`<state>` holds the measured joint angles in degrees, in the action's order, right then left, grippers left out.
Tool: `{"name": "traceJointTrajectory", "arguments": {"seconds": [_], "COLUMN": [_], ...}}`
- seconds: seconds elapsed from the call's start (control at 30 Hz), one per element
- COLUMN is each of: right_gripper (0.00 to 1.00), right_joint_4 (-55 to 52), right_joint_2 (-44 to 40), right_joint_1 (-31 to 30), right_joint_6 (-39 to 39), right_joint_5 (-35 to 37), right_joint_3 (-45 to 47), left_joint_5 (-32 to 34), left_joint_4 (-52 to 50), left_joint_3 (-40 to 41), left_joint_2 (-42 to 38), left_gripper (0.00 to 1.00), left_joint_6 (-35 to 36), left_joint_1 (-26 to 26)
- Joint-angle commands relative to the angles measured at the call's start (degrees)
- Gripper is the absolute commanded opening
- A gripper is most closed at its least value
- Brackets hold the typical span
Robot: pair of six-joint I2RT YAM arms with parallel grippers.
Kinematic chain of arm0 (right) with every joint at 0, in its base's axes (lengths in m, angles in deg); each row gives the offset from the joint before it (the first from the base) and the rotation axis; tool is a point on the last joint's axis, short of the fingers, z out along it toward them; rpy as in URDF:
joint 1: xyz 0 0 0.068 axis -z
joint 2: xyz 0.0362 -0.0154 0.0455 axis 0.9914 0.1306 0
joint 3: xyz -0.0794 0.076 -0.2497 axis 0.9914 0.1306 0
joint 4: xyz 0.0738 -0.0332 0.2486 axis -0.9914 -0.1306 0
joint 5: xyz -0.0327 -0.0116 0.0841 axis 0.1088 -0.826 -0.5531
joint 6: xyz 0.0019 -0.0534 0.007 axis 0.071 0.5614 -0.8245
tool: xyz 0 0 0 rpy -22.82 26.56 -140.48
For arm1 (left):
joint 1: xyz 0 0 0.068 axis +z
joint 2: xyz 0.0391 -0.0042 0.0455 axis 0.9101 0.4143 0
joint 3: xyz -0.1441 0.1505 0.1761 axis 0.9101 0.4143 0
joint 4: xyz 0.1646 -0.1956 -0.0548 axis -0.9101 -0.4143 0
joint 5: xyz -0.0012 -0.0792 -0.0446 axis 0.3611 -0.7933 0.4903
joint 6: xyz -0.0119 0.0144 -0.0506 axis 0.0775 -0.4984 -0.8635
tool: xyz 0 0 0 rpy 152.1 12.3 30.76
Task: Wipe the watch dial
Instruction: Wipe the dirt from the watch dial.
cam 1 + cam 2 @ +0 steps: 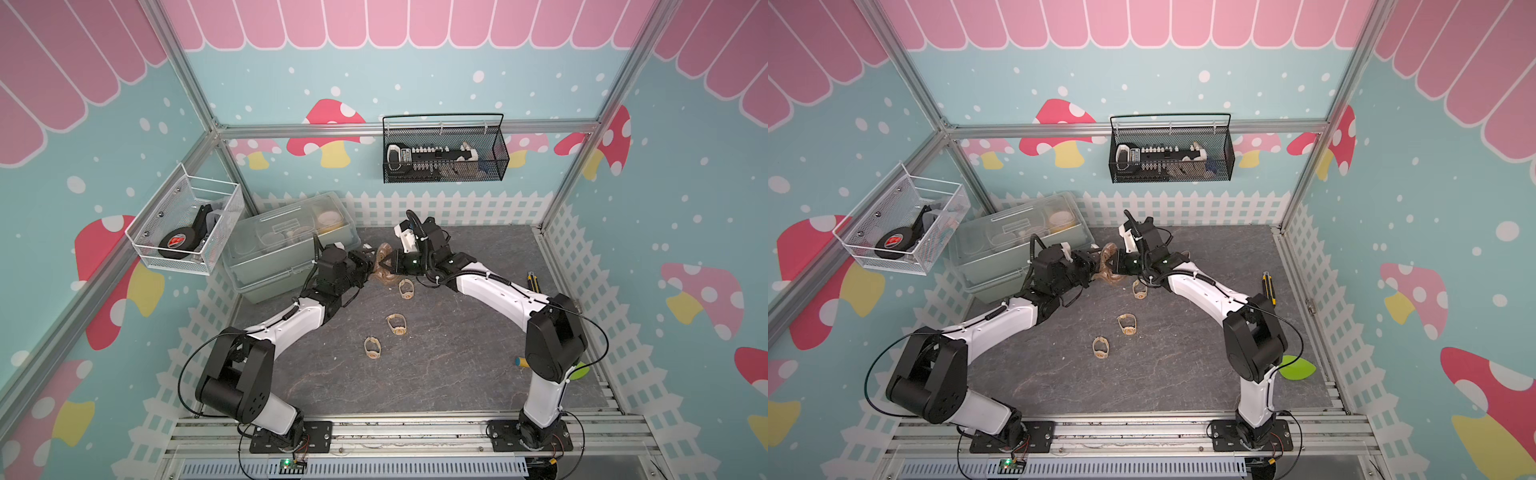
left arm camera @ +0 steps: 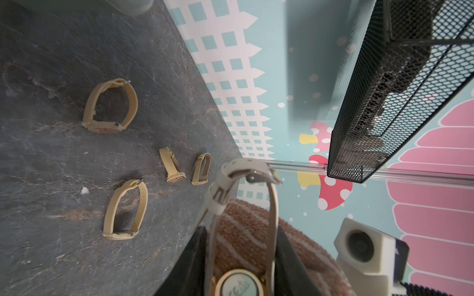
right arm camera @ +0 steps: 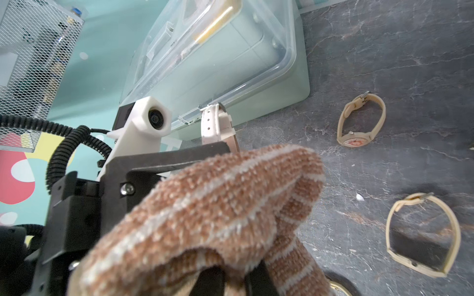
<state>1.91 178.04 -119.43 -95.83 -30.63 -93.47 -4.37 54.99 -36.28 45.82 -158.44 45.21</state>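
Left gripper (image 1: 370,261) and right gripper (image 1: 388,266) meet tip to tip just below frame centre in both top views, over the back of the dark surface (image 1: 457,353).

Left gripper is clamped on the watch (image 2: 239,282). In the left wrist view its black jaws sit either side of the case, partly apart, with the watch filling the gap. The cream strap (image 2: 274,217) loops up toward frame centre, buckle fastened. The dial (image 2: 238,288) is pale green with a gold rim, at bottom centre of that frame. It is uncovered and partly cut off by the frame edge.

Right gripper is closed tight on the cloth (image 3: 218,205). The cloth is brown with pale stripes, bunched up, and fills the lower middle of the right wrist view. The strap pokes up behind it there. In the left wrist view the cloth sits right behind the strap loop. Can't tell whether it touches the dial.

Three beige watches (image 1: 397,324) lie loose on the surface in both top views. One is near the grippers and two are lower in frame.

A clear-lidded plastic box (image 1: 291,245) stands left of the grippers, close to the left one. A black mesh basket (image 1: 444,174) hangs on the back wall, upper centre.
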Motion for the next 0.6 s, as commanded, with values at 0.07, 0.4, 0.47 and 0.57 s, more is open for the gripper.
{"name": "traceJointTrajectory", "arguments": {"seconds": [0.07,0.4,0.47,0.57], "right_gripper": [0.00,0.00,0.00,0.00], "right_joint_4": [2.9,4.1,4.0,3.0], "right_joint_2": [4.0,5.5,6.3,7.8], "right_joint_1": [-1.7,-3.4,-3.4,-2.9], "right_joint_6": [-1.8,-2.4,-2.2,-1.6], "right_joint_5": [-2.1,-3.3,-2.9,-1.8], "right_joint_3": [-3.8,-4.4,-5.1,-6.5], "left_joint_5": [-2.7,-3.2,-3.4,-3.7], "left_joint_4": [3.9,7.3,7.5,7.5], "left_joint_3": [-1.3,-2.5,-2.8,-3.0], "left_joint_2": [1.3,4.4,4.6,4.4], "left_gripper": [0.00,0.00,0.00,0.00], "left_joint_6": [-2.1,-3.6,-3.5,-3.6], "left_joint_1": [-1.5,-2.4,-2.7,-2.9]}}
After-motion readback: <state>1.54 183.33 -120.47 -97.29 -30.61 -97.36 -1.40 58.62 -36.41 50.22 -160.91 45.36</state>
